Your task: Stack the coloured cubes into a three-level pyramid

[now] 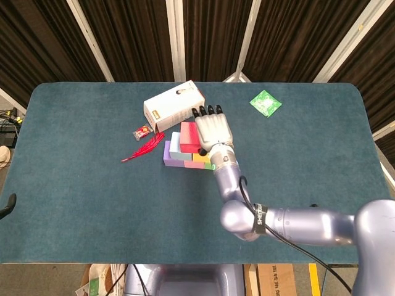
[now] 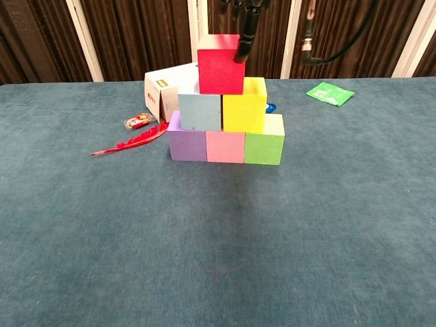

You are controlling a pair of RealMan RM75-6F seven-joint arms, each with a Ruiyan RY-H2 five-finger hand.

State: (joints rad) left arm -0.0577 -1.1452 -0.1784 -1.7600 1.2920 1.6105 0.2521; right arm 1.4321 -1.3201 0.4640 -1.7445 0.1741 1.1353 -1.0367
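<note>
Right hand (image 1: 212, 129) above pyramid, fingers (image 2: 245, 41) extended, apart, holding nothing; one fingertip at red cube (image 2: 219, 65) corner. Red cube tops blue (image 2: 199, 112) and yellow (image 2: 244, 104) cubes, frame centre, on counter (image 2: 218, 238).

R hand (image 1: 213, 131) is hovering palm-down over the cube stack, fingers apart and pointing toward the far edge, holding nothing. Red cube (image 1: 188, 137) is showing just left of it, w/ light blue cube (image 1: 174, 145) and purple cube (image 1: 166, 153) stepping down to the left; yellow cube (image 1: 201, 157) is peeking out by the wrist. White box (image 1: 173, 105) is lying just behind the stack. Red feather (image 1: 143, 148) and small red packet (image 1: 142, 131) are lying left of it. Green packet (image 1: 265, 102) is sitting well apart, far right on teal table (image 1: 74, 172). L hand is just showing at the left edge.
</note>
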